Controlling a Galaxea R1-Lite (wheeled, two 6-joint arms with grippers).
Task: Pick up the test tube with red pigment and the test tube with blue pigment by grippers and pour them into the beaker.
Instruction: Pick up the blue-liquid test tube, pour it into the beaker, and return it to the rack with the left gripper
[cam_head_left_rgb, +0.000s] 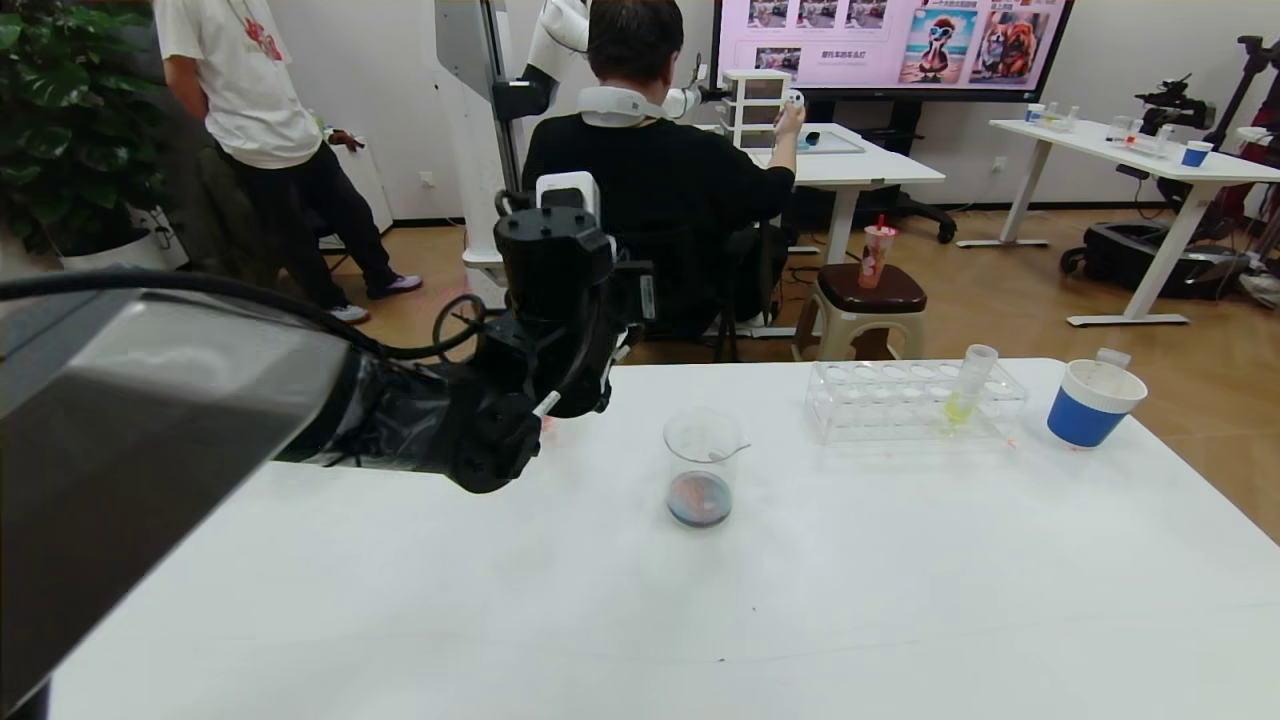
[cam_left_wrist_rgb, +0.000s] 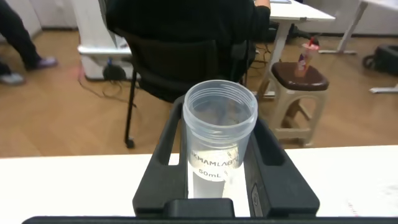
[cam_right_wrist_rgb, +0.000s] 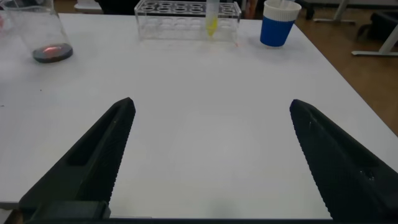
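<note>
My left gripper (cam_left_wrist_rgb: 219, 118) is shut on a clear test tube (cam_left_wrist_rgb: 221, 134) marked 50 mL, held upright with its mouth open. No liquid shows in it, so I cannot tell whether it is the red or the blue one. In the head view the left gripper (cam_head_left_rgb: 560, 400) hangs over the table's back edge, left of the beaker (cam_head_left_rgb: 700, 468). The beaker stands on the white table (cam_head_left_rgb: 640, 600) and holds a dark pool with red and blue tints; it also appears as the beaker (cam_right_wrist_rgb: 46, 37) in the right wrist view. My right gripper (cam_right_wrist_rgb: 211, 104) is open and empty, low over the table's near right part.
A clear tube rack (cam_head_left_rgb: 915, 400) at the back right holds a tube of yellow-green liquid (cam_head_left_rgb: 968, 385). Right of it stands a blue-and-white paper cup (cam_head_left_rgb: 1095, 403) with a clear tube (cam_head_left_rgb: 1112, 357) sticking out. A seated person and a stool are behind the table.
</note>
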